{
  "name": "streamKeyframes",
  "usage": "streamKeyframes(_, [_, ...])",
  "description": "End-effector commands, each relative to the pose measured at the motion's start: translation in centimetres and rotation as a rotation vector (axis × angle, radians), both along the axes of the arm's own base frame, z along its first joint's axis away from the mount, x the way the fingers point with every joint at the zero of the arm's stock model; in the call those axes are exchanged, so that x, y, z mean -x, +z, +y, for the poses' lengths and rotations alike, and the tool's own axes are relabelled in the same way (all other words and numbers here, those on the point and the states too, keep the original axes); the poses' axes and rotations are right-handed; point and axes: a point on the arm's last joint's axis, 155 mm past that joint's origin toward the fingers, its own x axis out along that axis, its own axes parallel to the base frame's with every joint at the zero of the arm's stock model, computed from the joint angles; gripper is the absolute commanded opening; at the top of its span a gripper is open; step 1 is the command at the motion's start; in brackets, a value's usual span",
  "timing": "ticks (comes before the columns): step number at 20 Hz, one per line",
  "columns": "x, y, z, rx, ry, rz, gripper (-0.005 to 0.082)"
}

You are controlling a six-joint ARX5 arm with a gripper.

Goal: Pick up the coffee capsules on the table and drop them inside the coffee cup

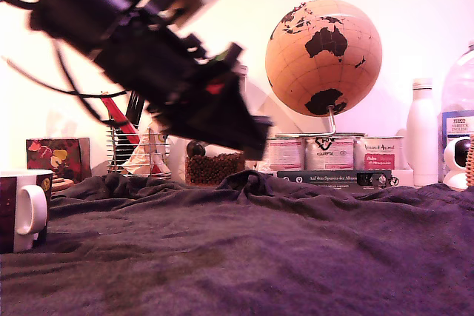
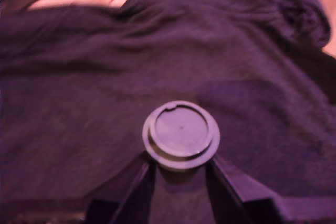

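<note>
- End effector [image 1: 248, 135] is up in the air, mid pic in the ext. view. It's blurry and tipped down twd that view's right.
- Wrist view: its 2 fingers [image 2: 137, 182] are closed partway, w/ the small grey capsule [image 2: 181, 134] pinched between them. So the capsule is off the surface [image 1: 296, 257], not lying on it.
- Capsule's flat round end faces the wrist cam, so its long axis seems to run along the end effector, not across it.
- Big one for the next move: the cup [image 1: 22, 209] stands on the surface at the far left edge of the ext. view, well apart from the end effector and lower. I think the arm must go left a long way, then get over the cup's open top.
- Cup isn't in the wrist view at all.
- Can't see inside the cup from this low side look, so can't tell if anything is in it.
- Far side, behind: a clear jar [image 1: 213, 168] w/ coffee beans in it, and round tins [image 1: 329, 152]. Not the drop spot.
</note>
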Motion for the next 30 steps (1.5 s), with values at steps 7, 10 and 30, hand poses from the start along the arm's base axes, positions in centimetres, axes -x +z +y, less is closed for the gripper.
streamKeyframes(7, [-0.6, 0.3, 5.2, 0.035, 0.127, -0.006, 0.0213])
streamKeyframes(10, [-1.0, 0.2, 7.5, 0.042, 0.184, -0.012, 0.0213])
streamKeyframes(30, [-5.1, 0.9, 24.4, 0.049, 0.686, -0.001, 0.0213])
